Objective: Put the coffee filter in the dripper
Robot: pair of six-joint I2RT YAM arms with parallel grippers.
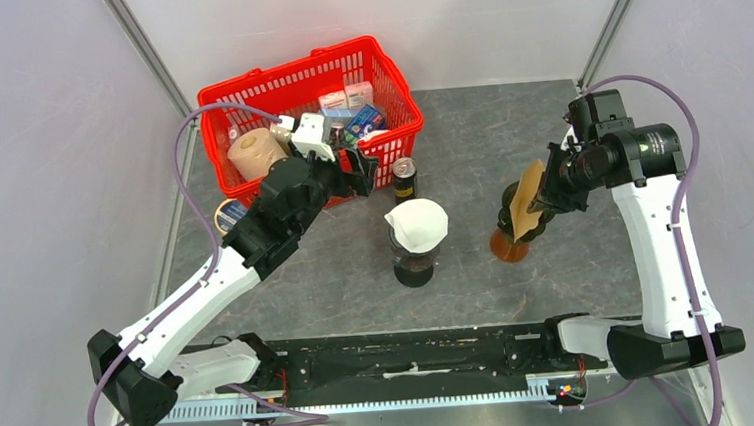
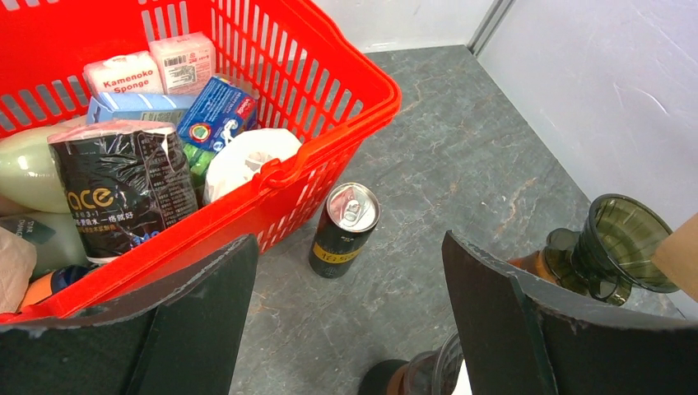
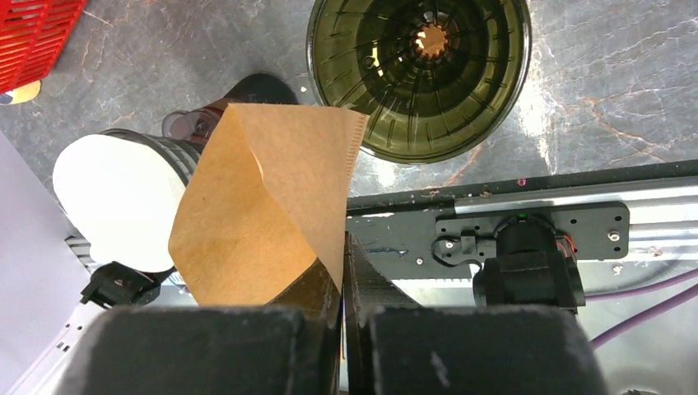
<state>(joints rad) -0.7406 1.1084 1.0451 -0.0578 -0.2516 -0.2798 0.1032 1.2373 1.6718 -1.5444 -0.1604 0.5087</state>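
Observation:
A brown paper coffee filter (image 3: 263, 214) is pinched by one edge in my right gripper (image 3: 344, 247), which is shut on it. The filter is partly spread open and hangs just above and beside the empty dark green glass dripper (image 3: 418, 74). In the top view the coffee filter (image 1: 526, 199) overlaps the dripper (image 1: 506, 210), which sits on an amber server (image 1: 508, 249). My left gripper (image 1: 360, 170) is open and empty near the basket, with the dripper (image 2: 630, 243) off to its right.
A second dripper holding a white filter (image 1: 417, 223) stands on a dark server (image 1: 414, 266) at table centre. A black can (image 1: 405, 178) stands beside a red basket (image 1: 395, 71) full of groceries. Grey walls close in the table.

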